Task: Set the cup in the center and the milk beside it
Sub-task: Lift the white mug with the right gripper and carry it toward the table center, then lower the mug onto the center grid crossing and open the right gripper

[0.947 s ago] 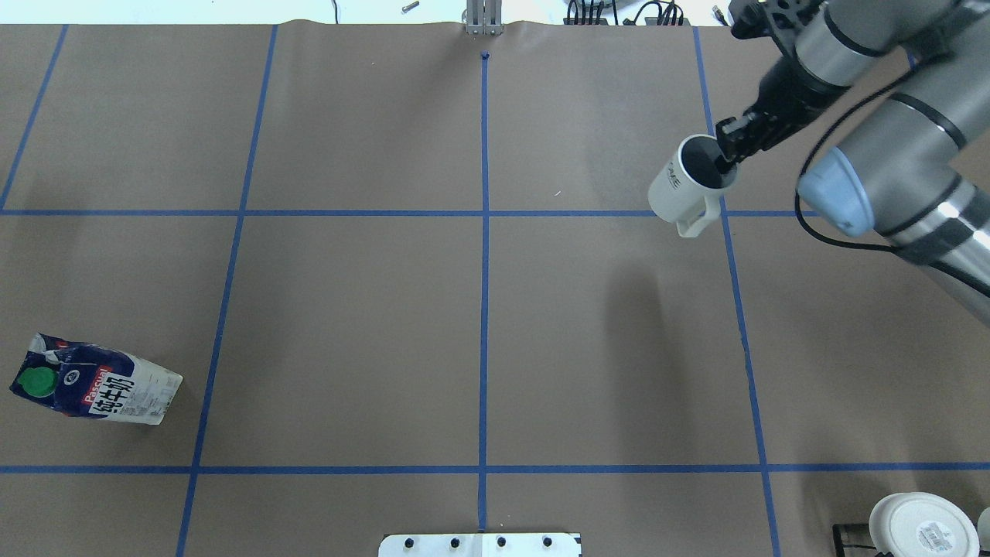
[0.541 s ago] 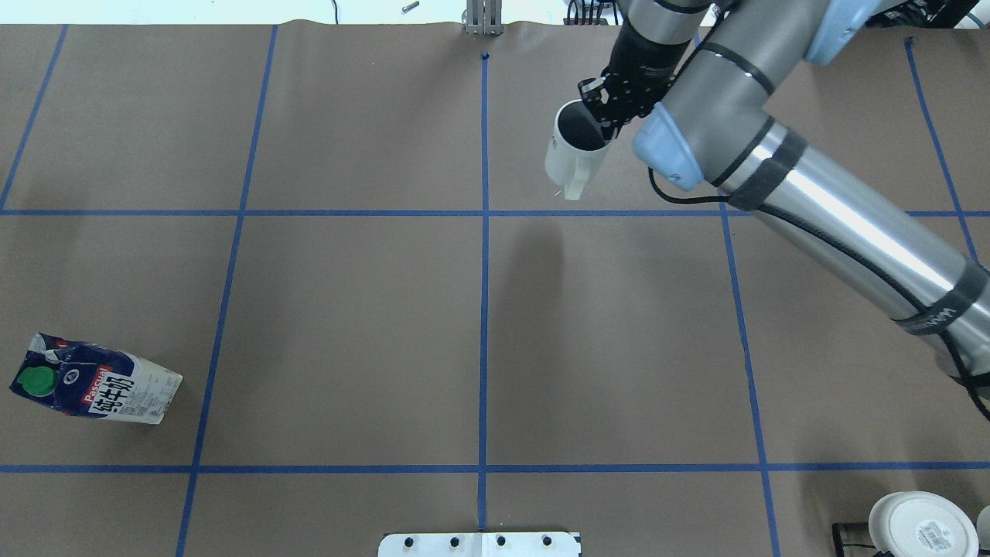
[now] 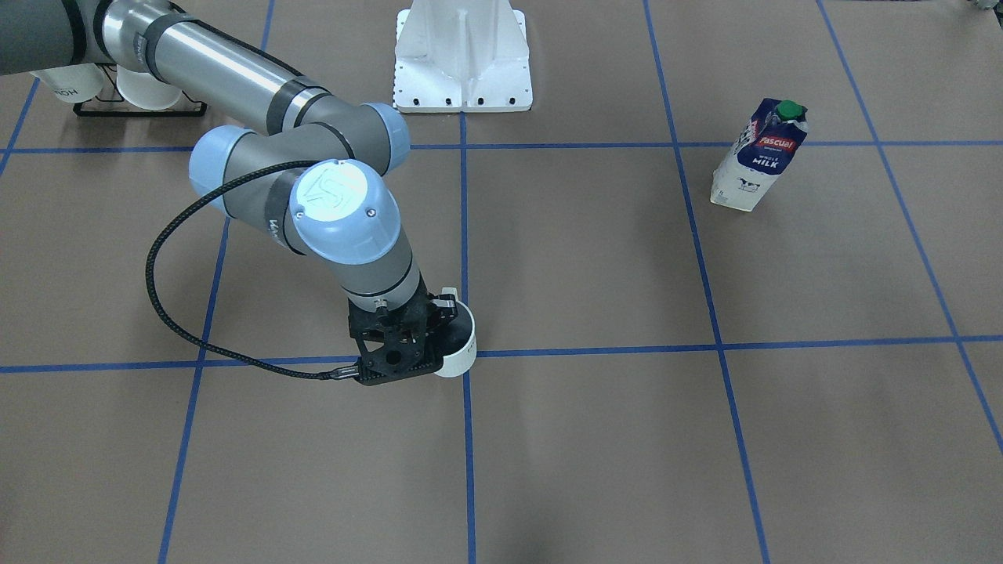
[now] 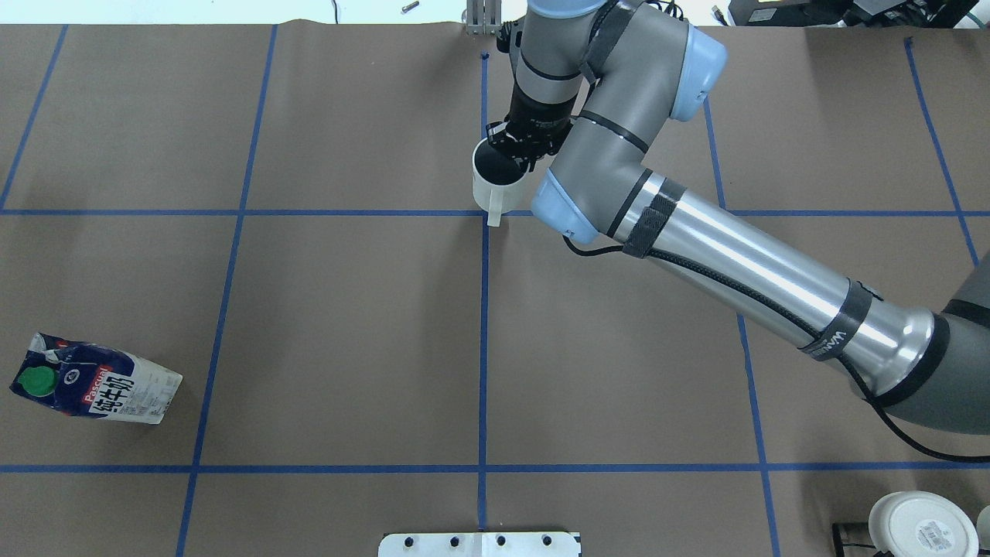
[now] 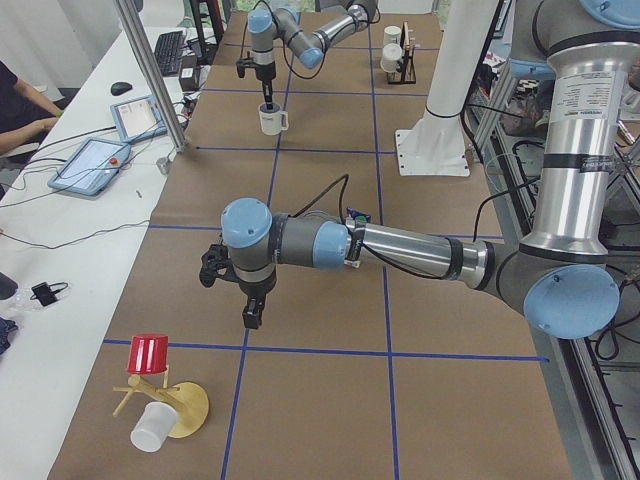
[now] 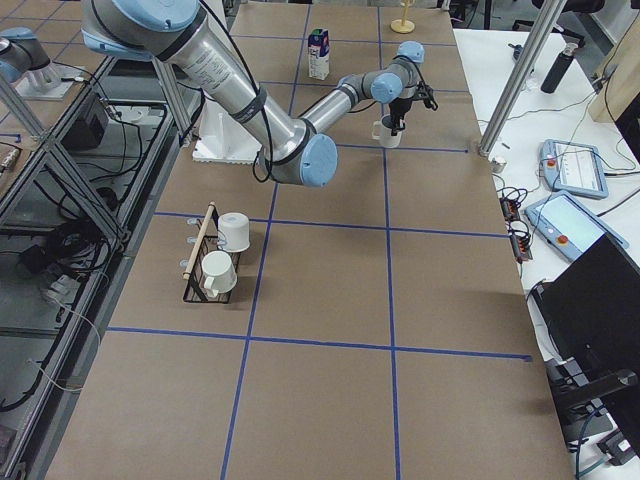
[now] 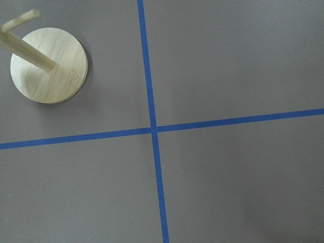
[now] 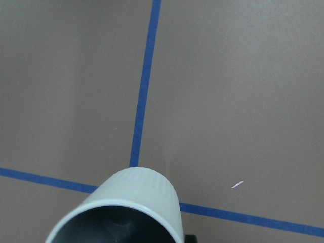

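Overhead: the step in hand is placing the cup (image 4: 495, 193). The right tool (image 4: 517, 157) pinches its rim, one finger inside and one outside. The cup is upright over the center (image 4: 483, 214), long axis vertical and mouth up. Its handle points toward the robot and overlaps the crossing. The milk (image 4: 97, 387) is well apart, on the robot's left.

Front: the milk stands upright, long axis vertical, cap on top.

Left side: the left tool (image 5: 252, 312) hangs over bare bench (image 5: 330, 400); I cannot tell whether it is spread or pressed together.

Right wrist: the cup's rim hides the crossing. I cannot tell whether its base touches the bench.

Judgement: the next move calls for a straight descent if any gap remains, then spreading the fingers and lifting clear. After that comes fetching the milk.
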